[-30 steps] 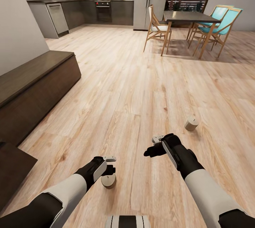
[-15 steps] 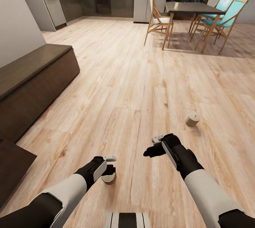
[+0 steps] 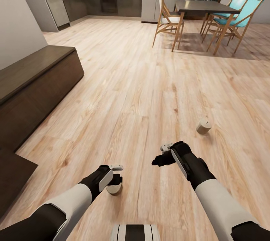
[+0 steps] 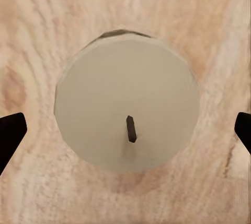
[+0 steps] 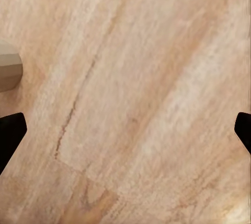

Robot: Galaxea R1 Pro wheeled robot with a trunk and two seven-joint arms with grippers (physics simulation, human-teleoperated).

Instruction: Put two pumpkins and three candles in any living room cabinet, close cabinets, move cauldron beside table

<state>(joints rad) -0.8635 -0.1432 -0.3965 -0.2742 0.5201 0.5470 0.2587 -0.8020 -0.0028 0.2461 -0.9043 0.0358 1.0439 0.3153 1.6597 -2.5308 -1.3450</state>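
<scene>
My left gripper [image 4: 125,130], fingers spread wide, hung over a stubby candle [image 4: 127,101] centred below it; light, stiff and probably slick, best pinched across its round sides.

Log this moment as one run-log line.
left gripper: open over candle | right gripper: open, empty | second candle: on floor

The head view looks forward and down across the floor [image 3: 142,83]; both wrist views face it closely.

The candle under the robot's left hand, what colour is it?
Pale beige candle with a dark wick; clearest in the left wrist view.
</scene>
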